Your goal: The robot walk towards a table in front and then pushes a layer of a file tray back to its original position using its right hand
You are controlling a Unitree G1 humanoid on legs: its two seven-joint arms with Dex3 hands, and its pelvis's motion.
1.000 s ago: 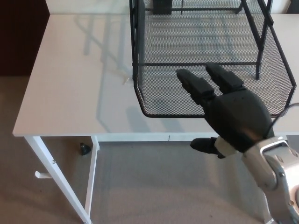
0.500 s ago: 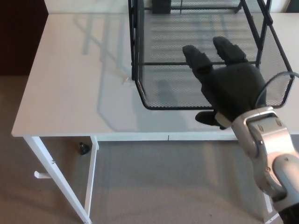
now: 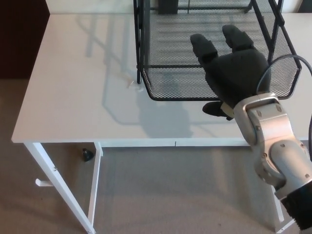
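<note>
A black wire-mesh file tray [image 3: 170, 58] stands on the white table [image 3: 78, 97] at the upper right. Its lower layer [image 3: 170, 87] sticks out toward me past the frame's black posts. My right hand [image 3: 234, 73] lies flat against that layer's front rim, two fingers [image 3: 202, 48] stretched over the mesh and the thumb below the rim. The hand is open and holds nothing. My left hand does not show.
The table's front edge [image 3: 146, 142] runs across the middle of the picture, white legs [image 3: 58, 185] below it on grey carpet. A small black object [image 3: 87, 155] lies on the floor under the table. A dark cabinet [image 3: 19, 34] stands at the left.
My right hand has moved forward and up against the pulled-out layer, and the layer has slid back toward the frame; its front rim now sits farther from the table's edge.
</note>
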